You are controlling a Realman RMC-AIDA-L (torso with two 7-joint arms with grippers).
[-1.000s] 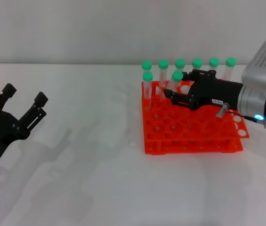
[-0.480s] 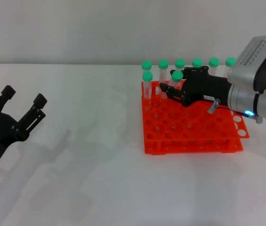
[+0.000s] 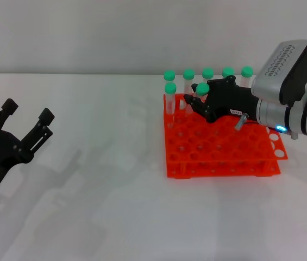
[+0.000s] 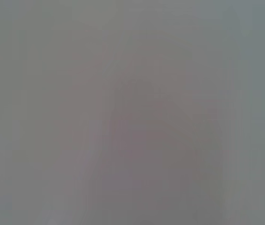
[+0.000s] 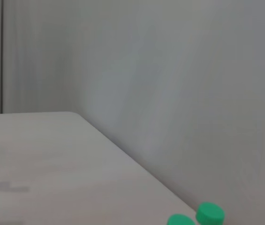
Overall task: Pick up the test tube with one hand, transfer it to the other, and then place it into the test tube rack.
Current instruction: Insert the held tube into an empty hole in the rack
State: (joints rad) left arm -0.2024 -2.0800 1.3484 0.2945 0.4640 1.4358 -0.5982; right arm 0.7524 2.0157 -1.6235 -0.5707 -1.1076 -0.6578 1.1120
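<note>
Head view shows the left gripper (image 3: 25,128) parked low at the left, black jointed fingers spread wide, holding nothing. Right of centre sits the glossy orange rack (image 3: 218,149), its top plate a grid of round holes. Over the last second the right gripper (image 3: 195,103) has rolled and edged further left; its fingers are closing around the tube (image 3: 201,93), green cap showing.
</note>
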